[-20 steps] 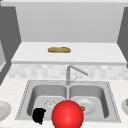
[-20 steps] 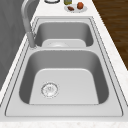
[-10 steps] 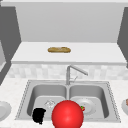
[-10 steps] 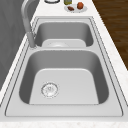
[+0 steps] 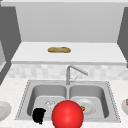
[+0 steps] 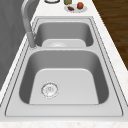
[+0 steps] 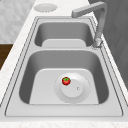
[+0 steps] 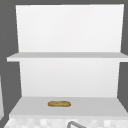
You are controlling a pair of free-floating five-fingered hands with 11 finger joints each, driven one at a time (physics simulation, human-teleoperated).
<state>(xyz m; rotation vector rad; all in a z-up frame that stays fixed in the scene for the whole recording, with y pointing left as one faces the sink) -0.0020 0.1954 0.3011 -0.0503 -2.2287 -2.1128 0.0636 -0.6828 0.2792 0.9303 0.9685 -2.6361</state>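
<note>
A black left hand point(image 5: 39, 115) hangs low at the front edge of the sink's left basin point(image 5: 37, 97). Just to its right a large red ball point(image 5: 67, 115) floats close to the camera and covers the front of the divider. Whether the hand touches the ball I cannot tell. In the right basin lies a white plate point(image 5: 88, 106) point(image 7: 75, 90) with a small red tomato point(image 7: 66, 80) point(image 5: 82, 108) on its rim side. The left basin holds just its drain point(image 6: 49, 89).
The faucet point(image 5: 68, 73) point(image 7: 98, 22) stands behind the divider, spout swung over the right basin. A loaf of bread point(image 5: 59, 49) point(image 8: 59, 103) lies on the lower shelf. A white plate point(image 5: 3, 110) sits on the left counter, and a plate with food point(image 6: 75, 7) on the right counter.
</note>
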